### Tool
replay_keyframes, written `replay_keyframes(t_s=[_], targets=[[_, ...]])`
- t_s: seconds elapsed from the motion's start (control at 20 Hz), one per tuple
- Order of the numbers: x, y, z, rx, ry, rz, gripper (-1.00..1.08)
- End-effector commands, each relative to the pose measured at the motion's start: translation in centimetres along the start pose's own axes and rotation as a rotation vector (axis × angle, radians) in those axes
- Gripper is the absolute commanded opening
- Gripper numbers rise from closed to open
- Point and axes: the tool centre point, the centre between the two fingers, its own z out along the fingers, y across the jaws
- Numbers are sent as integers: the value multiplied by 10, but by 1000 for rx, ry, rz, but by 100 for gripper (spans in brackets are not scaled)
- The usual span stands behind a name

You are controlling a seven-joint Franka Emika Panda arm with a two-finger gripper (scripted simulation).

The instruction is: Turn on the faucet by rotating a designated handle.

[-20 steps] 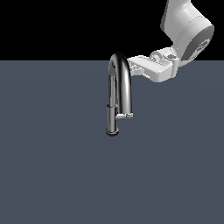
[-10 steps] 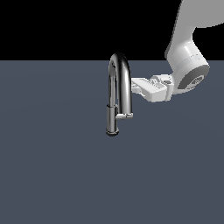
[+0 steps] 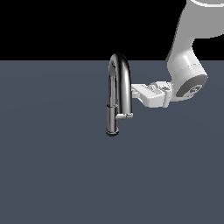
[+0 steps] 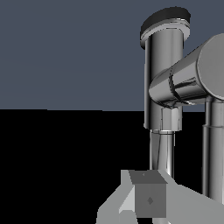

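Note:
The chrome faucet stands in the middle of the exterior view with its high arched spout. Its upright body, with a dark base, stands on the exterior view's left side. The handle, a short thin lever, sticks out from the body toward the exterior view's right. My gripper is level beside the spout, right of the faucet and a little above the handle, touching neither. Its fingers look closed together and hold nothing. In the wrist view the handle looms close beyond my fingers, with the faucet's body and dark base behind it.
The faucet stands on a flat dark grey surface. My white arm comes in from the upper right of the exterior view. Nothing else shows.
My gripper has come down along the right side of the spout, from the top of the arch to just above handle height. The faucet and handle have not moved.

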Motion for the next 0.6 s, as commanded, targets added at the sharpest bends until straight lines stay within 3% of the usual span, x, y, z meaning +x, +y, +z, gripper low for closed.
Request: replay_keyframes(t_s=[0.0,0.55], targets=[[0,0,0,1,0,0,-100],[-4,28,0,1,0,0,-100]])
